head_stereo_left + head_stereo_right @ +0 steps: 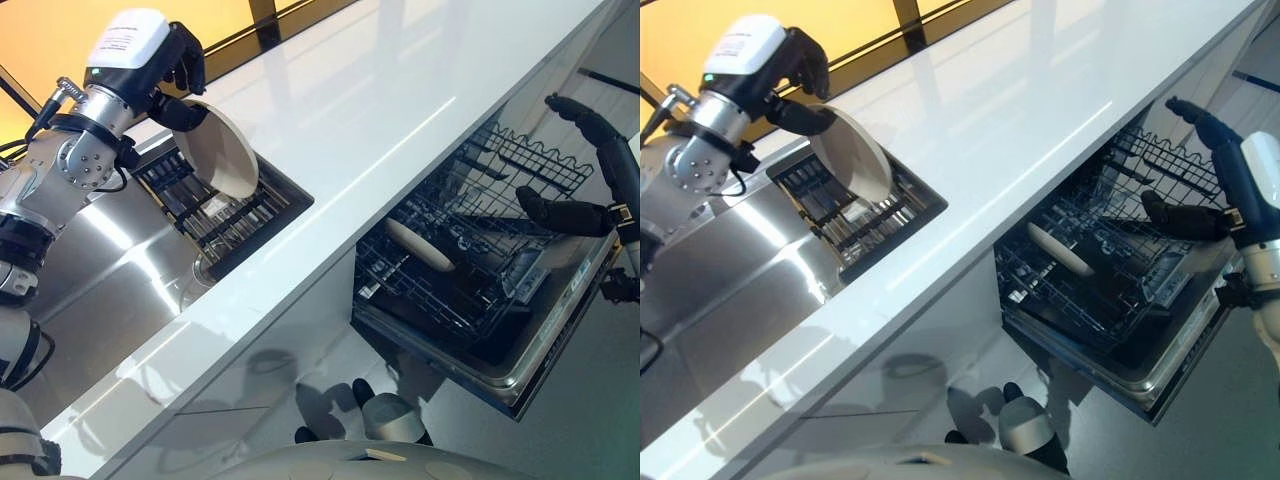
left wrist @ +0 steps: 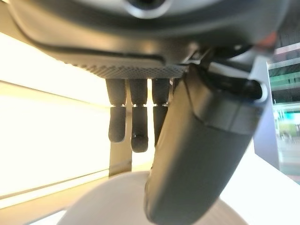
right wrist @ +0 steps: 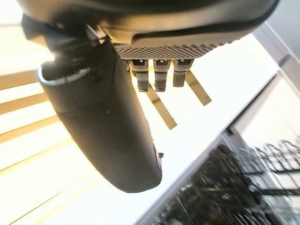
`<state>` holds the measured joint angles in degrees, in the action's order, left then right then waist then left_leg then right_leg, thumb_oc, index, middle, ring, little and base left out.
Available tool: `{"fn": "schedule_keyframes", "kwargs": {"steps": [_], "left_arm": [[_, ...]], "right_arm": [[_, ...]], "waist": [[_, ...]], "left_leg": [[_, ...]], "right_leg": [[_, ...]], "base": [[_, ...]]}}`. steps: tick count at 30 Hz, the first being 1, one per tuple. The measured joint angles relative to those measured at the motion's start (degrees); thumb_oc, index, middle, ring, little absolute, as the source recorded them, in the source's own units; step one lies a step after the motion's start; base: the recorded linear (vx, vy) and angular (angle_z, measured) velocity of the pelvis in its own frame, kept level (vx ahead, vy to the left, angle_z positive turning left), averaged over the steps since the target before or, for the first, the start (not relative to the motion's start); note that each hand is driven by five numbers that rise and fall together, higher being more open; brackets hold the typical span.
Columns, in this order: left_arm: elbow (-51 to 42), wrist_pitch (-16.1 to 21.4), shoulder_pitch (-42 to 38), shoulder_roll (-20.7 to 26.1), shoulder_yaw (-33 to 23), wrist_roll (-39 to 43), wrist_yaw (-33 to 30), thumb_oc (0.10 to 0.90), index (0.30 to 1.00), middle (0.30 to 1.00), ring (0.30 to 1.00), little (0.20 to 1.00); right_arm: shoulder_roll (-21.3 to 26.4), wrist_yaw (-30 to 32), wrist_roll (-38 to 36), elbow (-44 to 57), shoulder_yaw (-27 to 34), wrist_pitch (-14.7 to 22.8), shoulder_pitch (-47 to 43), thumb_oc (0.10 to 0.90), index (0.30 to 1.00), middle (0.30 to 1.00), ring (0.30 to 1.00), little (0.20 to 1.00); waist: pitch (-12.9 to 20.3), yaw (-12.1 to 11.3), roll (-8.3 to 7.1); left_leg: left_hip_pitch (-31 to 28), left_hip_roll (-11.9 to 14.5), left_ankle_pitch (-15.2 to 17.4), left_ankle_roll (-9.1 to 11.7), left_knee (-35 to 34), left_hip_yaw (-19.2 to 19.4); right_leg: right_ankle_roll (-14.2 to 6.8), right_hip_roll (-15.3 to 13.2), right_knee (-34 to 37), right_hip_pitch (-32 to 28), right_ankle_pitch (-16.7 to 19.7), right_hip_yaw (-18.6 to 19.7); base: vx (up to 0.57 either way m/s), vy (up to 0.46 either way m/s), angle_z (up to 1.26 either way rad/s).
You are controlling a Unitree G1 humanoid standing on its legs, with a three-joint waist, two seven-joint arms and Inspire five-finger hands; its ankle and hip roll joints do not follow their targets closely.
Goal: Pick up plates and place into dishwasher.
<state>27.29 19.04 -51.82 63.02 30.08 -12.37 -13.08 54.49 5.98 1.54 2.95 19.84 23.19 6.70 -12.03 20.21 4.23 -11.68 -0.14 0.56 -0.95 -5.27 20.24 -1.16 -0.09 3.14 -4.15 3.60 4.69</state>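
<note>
My left hand point(image 1: 178, 75) pinches the plate point(image 1: 218, 148) rim-up over the sink rack point(image 1: 215, 210); the dishwasher rack point(image 1: 450, 260) lies toward four o'clock, nearer my spread, empty right hand point(image 1: 590, 190).

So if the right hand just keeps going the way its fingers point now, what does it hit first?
Probably nothing soon: the right hand is open above the dishwasher rack, fingers aimed over it towards the white counter. Depth is unclear.

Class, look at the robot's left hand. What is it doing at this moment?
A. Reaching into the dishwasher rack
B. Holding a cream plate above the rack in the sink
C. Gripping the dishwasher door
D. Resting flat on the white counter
B: the left hand is curled on the rim of the cream plate, held tilted above the dark sink rack.
</note>
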Motion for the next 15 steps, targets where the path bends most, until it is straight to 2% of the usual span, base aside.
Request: {"fn": "schedule_keyframes", "kwargs": {"steps": [10, 15], "left_arm": [[-11.6, 0.9, 0.5, 2.8, -4.7, 2.4, -4.0, 0.1, 0.3, 0.3, 0.3, 0.2], [-17.2, 1.2, 0.7, 2.9, -5.9, 4.5, -5.5, 0.1, 0.3, 0.3, 0.3, 0.2]], "right_arm": [[-2.1, -3.3, -7.1, 3.4, -3.0, 0.8, -7.8, 0.8, 0.9, 0.9, 0.9, 0.9], [-4.3, -5.9, -7.6, 4.4, -10.2, 0.6, -14.1, 0.8, 0.9, 0.9, 0.9, 0.9]], "waist": [[0.1, -3.9, 0.01], [0.9, -5.3, 0.07]], "left_leg": [[0.1, -0.1, -0.3, -0.1, 0.2, -1.1], [0.3, -0.1, -0.4, -0.1, 0.2, -1.6]], "right_leg": [[0.0, 0.0, 0.1, -0.3, 0.0, -0.8], [0.0, -0.1, 0.3, -0.4, 0.0, -1.3]], "base": [[-0.01, 0.007, 0.05], [0.0, -0.001, 0.04]]}}
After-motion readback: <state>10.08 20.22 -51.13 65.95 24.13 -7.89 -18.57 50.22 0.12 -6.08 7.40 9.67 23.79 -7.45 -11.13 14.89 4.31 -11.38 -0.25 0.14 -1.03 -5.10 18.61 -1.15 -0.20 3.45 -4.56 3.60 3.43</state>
